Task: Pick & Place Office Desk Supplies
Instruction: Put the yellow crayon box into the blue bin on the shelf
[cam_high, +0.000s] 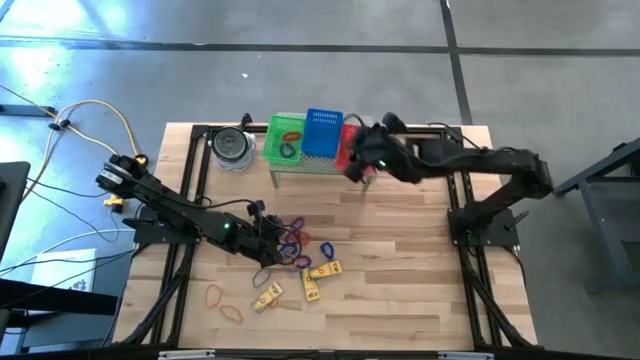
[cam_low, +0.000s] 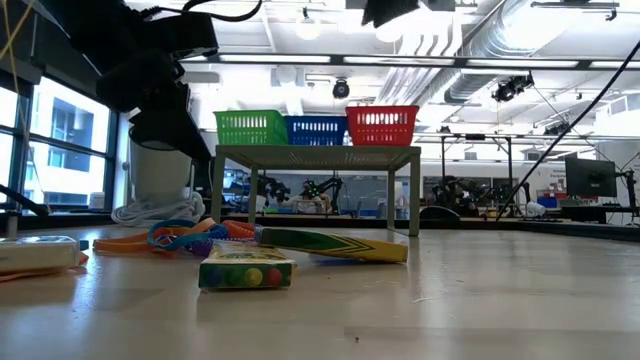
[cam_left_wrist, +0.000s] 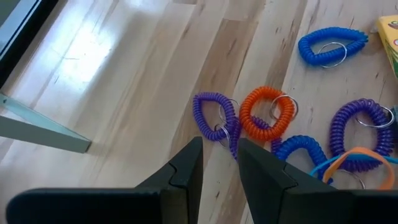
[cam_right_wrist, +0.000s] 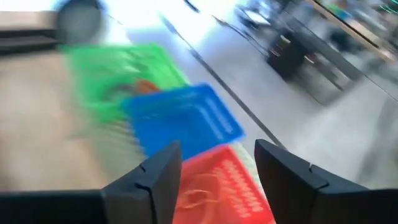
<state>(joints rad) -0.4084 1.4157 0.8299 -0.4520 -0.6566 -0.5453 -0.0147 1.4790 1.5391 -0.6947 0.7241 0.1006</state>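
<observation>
Supplies sit just ahead of your left claw (cam_left_wrist: 217, 163): its fingers stand slightly parted and empty over the purple coil (cam_left_wrist: 214, 115), orange coil (cam_left_wrist: 267, 112) beyond, on the desk (cam_left_wrist: 124, 81). Your right claw (cam_right_wrist: 214, 168) hangs open, empty, above the red basket (cam_right_wrist: 230, 186). Next, I'd judge: lower left, close on purple. No readable writing.

Pale smooth wooden table (cam_high: 420, 260), glossy plastic coil loops (cam_left_wrist: 267, 112)
</observation>
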